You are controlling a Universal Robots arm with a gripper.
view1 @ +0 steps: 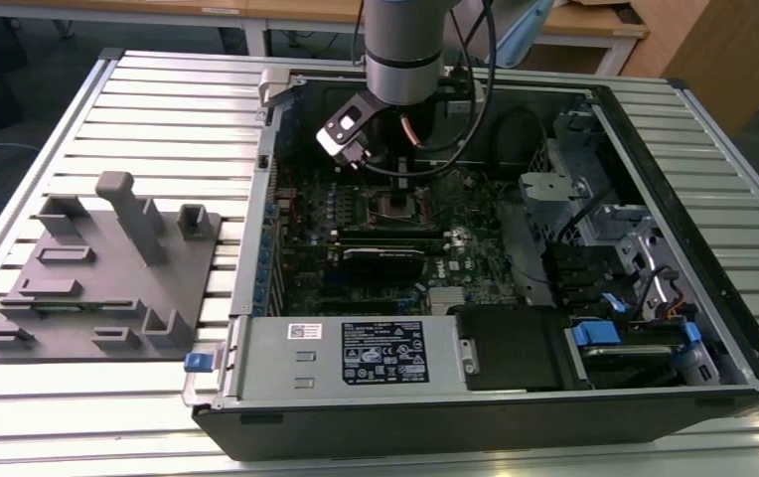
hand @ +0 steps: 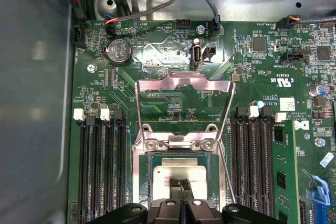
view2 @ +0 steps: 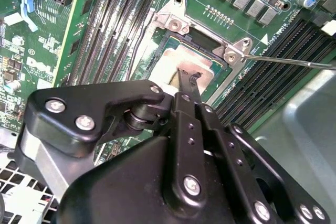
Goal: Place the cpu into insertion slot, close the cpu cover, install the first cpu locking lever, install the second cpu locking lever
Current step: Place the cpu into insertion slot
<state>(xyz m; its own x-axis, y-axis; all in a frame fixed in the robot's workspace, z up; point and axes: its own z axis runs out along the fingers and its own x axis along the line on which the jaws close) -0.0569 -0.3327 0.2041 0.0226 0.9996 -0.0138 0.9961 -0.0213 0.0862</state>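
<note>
a: how many claws are we counting here?
b: one. a single arm (view1: 403, 60) is reaching down into the one open computer case (view1: 486, 422), and its claw (hand: 180, 183) is hanging over the socket on the green motherboard (hand: 131, 72).
a: what is the claw doing?
b: its two fingers (hand: 175, 182) are sitting pressed together tip to tip, with nothing pinched between them. the tips are lying right over the cpu's top; whether they are touching it, i cannot tell.
a: and where is the cpu sitting?
b: one cpu (hand: 184, 169) is lying flat inside the insertion slot (hand: 144, 177), silver-tan face pointing up.
a: the cover?
b: one cpu cover (hand: 184, 83) is standing swung open, hinged at one edge of the slot and leaning away from it, with the board showing through its window.
a: levers?
b: i'm counting one locking lever (view2: 294, 62) for certain in the second wrist view, a thin rod sticking out sideways from a socket corner, unlatched.
a: anything else?
b: two banks of memory slots (hand: 102, 171) are flanking the slot, one on each side. there is one coin battery (hand: 118, 51). one grey fixture block (view1: 101, 268) is resting on the slatted table (view1: 168, 109) at the exterior view's left, apart from the case.
</note>
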